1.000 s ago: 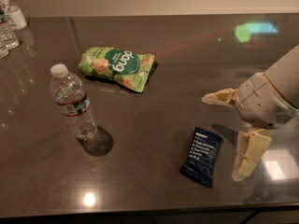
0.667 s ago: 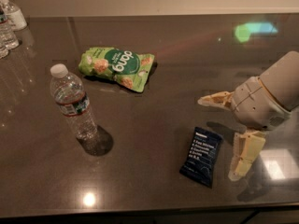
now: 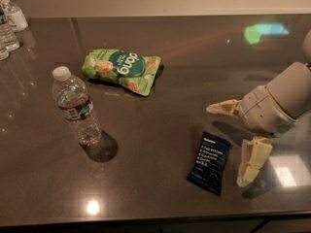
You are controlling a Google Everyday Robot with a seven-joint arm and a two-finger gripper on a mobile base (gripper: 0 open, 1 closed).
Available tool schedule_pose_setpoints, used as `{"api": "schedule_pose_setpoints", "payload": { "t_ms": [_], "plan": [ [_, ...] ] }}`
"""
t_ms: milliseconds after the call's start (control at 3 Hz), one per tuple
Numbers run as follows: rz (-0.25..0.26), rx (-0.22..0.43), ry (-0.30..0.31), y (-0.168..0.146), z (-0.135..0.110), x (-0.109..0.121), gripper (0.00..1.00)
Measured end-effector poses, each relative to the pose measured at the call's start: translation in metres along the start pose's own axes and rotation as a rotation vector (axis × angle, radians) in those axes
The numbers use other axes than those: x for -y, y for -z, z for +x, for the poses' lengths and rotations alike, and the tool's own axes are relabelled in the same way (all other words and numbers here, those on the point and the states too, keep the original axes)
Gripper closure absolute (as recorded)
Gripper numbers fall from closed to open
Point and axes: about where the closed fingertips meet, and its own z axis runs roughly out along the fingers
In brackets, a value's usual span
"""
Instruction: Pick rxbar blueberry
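Navy rxbar blueberry [image 3: 209, 163] on table [image 3: 155, 130], gripper [image 3: 225, 145] beside it, fingers [image 3: 252, 161] spread, empty, water bottle [image 3: 75, 106] upright

We see large white letters on the green snack bag [image 3: 121, 71], upside down to us, and cannot read them for certain. The rxbar blueberry [image 3: 210, 163] carries pale lines too small to read. The gripper [image 3: 225, 145], fingers spread, sits at its right edge.
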Motion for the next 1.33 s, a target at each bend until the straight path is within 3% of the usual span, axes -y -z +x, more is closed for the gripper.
{"api": "schedule_pose_setpoints", "payload": {
  "t_ms": [667, 1000, 1333],
  "plan": [
    [-0.046, 0.000, 0.009, -0.019, -0.001, -0.008, 0.00],
    [-0.063, 0.003, 0.014, -0.026, -0.004, -0.011, 0.16],
    [-0.071, 0.008, 0.017, -0.029, -0.007, -0.013, 0.39]
  ]
}}
